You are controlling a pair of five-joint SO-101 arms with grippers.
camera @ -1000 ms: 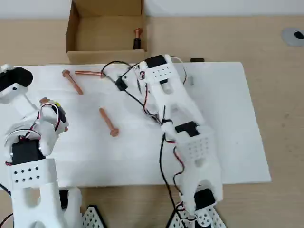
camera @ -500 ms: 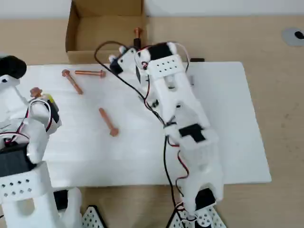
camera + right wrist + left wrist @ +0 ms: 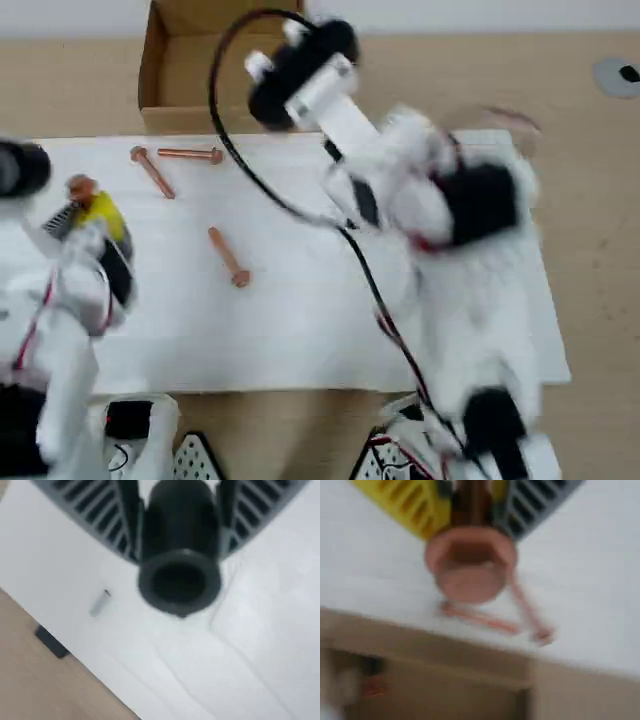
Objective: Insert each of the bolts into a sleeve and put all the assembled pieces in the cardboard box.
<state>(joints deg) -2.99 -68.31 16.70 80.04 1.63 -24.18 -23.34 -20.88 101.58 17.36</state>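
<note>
Clamped in left gripper (image 3: 472,510), a copper bolt (image 3: 470,570); in right gripper (image 3: 180,530), a black sleeve (image 3: 179,582). Best to line shank with bore squarely, then push in slowly.

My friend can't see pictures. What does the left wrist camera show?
The left gripper, yellow on one side and grey on the other, holds a copper bolt, its head facing the camera. Beyond it, two loose bolts lie on the white sheet.
</note>
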